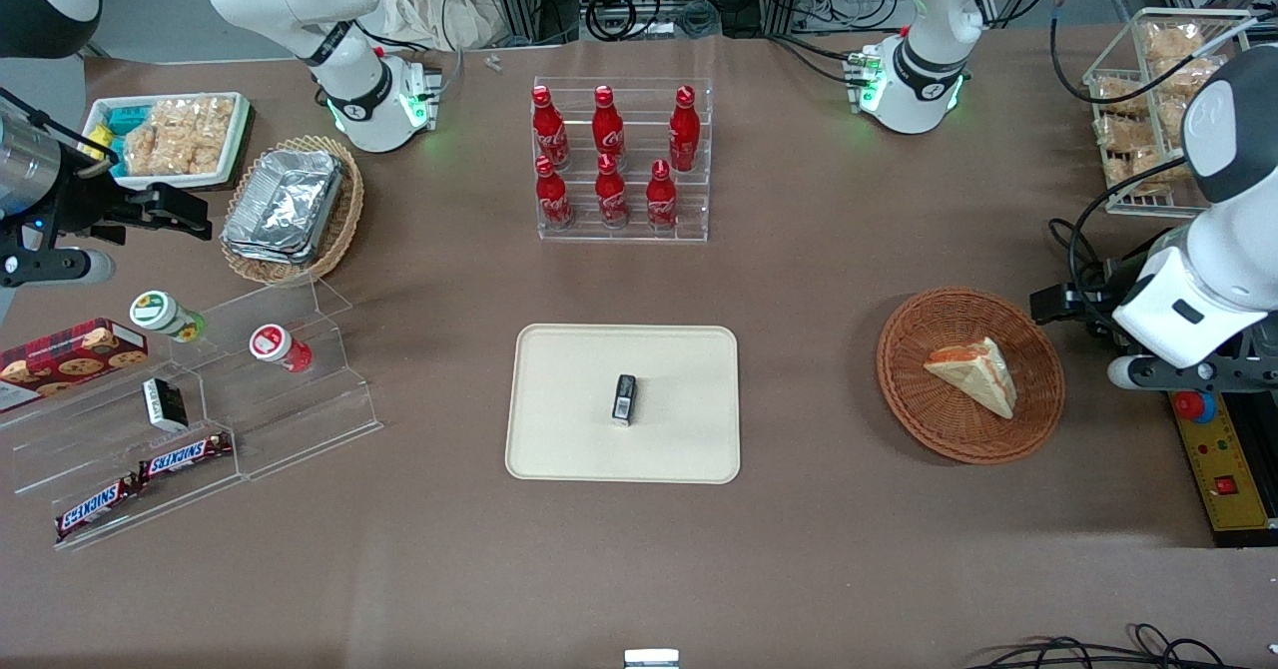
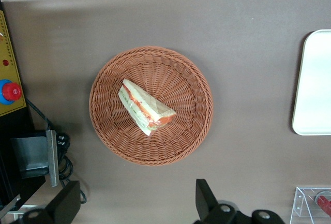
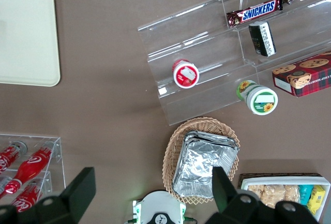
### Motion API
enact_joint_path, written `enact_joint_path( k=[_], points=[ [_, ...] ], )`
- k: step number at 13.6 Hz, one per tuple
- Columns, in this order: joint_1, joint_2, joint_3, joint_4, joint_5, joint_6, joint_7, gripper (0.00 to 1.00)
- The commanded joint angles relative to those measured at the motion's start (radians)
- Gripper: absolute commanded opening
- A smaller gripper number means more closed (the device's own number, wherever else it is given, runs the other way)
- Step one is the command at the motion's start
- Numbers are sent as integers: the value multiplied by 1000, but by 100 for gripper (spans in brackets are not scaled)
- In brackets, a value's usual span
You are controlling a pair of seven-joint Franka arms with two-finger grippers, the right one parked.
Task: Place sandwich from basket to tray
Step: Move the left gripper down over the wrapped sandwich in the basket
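**Sandwich lying in basket, end effector spread wide above**

Hovering over the brown surface point(image 1: 819, 369) just beside the basket point(image 2: 114, 125): end effector point(image 2: 135, 206), fingers point(image 2: 206, 199) spread wide, gripping nothing. Resting inside that basket: the wrapped sandwich point(image 2: 145, 107). Sitting in the middle of the table: the cream tray point(image 1: 569, 429), carrying a small dark box point(image 1: 624, 398).

Sandwich point(image 1: 973, 373) point(image 2: 145, 107) is a wrapped white-bread wedge lying flat in the basket point(image 1: 968, 373) point(image 2: 150, 105), roughly in the middle, with the red-orange and pale filling showing along its cut edge. Basket's round, shallow, reddish-brown wicker, sitting on the brown table toward the working arm's end. Tray point(image 1: 623, 402) point(image 2: 313, 83) is flat, cream-beige, rounded corners, low rim, mid-table and well apart from the basket. The gripper point(image 2: 135, 203) hangs wide open above the table, just beside the basket.
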Motion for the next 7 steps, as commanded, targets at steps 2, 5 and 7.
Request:
enact_joint_path(
  k=[2,5,7],
  points=[
    [-5,13,3,16,7,-28,-42,100],
    [4,36,5,14,6,-37,-101,100],
    [6,36,8,-9,7,-37,-279,100]
  ],
)
